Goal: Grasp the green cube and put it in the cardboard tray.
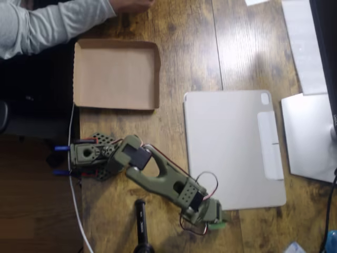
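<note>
The green cube (217,225) shows as a small mint-green patch near the table's front edge, just below the grey cover's lower left corner. My gripper (211,219) sits right over it at the end of the olive-green arm. The gripper body hides the fingers, so I cannot tell whether they are open or closed on the cube. The cardboard tray (116,100) lies at the upper left, empty and flat on the wooden table, well away from the gripper.
A flat grey tablet cover (234,150) lies right of centre, its corner close to the gripper. A black cylindrical object (140,224) lies at the bottom edge. The arm's base (84,156) stands below the tray. A person's sleeve (47,26) rests at the top left. White sheets (308,137) lie at the right.
</note>
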